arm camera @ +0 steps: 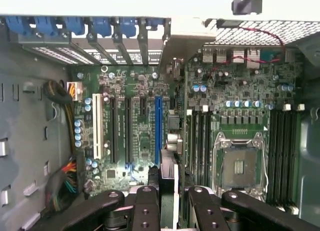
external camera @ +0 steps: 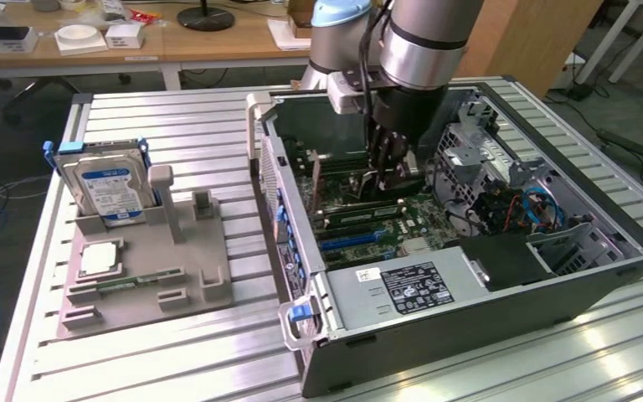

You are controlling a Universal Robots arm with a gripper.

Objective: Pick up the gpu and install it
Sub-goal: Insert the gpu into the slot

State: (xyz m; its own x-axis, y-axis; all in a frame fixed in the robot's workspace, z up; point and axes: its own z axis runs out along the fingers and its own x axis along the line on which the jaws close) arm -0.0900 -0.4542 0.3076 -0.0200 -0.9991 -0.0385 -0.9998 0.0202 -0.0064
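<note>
gpu (arm camera: 169,173): edge-on, green board, silver end bracket | pincer (arm camera: 172,193): narrow, clamping gpu

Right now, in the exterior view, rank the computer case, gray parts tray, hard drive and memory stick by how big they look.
Largest to smallest:
1. computer case
2. gray parts tray
3. hard drive
4. memory stick

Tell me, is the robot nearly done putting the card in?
Done: the gpu is picked up, clamped in the tool. In hand: it hangs inside the case over the motherboard, near the blue slot. Left: it doesn't look plugged in yet.
</note>
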